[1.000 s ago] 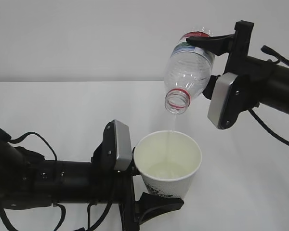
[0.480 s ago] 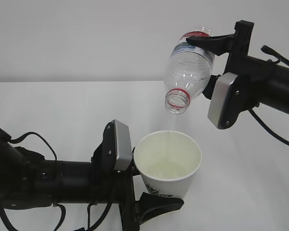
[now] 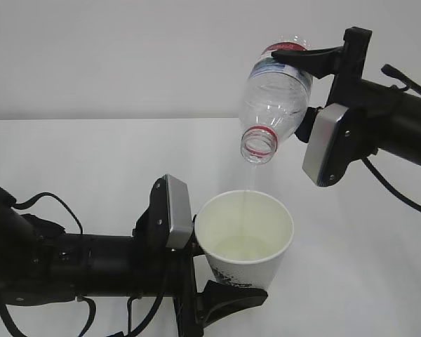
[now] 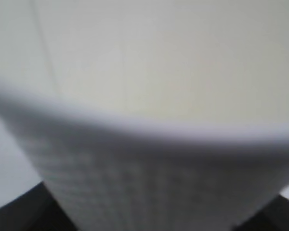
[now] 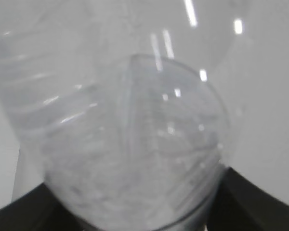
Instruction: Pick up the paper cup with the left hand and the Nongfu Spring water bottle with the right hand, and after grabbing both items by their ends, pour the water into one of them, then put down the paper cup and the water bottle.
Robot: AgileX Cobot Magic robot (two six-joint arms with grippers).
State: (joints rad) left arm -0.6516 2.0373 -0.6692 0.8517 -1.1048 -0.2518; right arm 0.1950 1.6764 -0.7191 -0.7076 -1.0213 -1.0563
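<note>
The white paper cup (image 3: 245, 235) stands upright above the table, and my left gripper (image 3: 228, 281) is shut on its lower part; one black finger (image 3: 231, 295) shows in front. Up close, the cup (image 4: 149, 96) fills the left wrist view, with dark finger tips at the bottom corners. My right gripper (image 3: 295, 74) is shut on the base end of the Nongfu Spring water bottle (image 3: 275, 102). The bottle is tipped with its mouth down over the cup. A thin stream of water (image 3: 247, 191) falls into the cup, where some water (image 3: 238, 247) lies. The clear bottle (image 5: 130, 144) fills the right wrist view.
The white table (image 3: 91, 154) runs back to a pale wall. The left arm (image 3: 77, 270) with its black cables lies low at the front left. From the upper right comes the right arm (image 3: 386, 123).
The right gripper has kept the bottle at about the same height. Water keeps streaming into the cup. The left arm and cup have stayed where they were.
</note>
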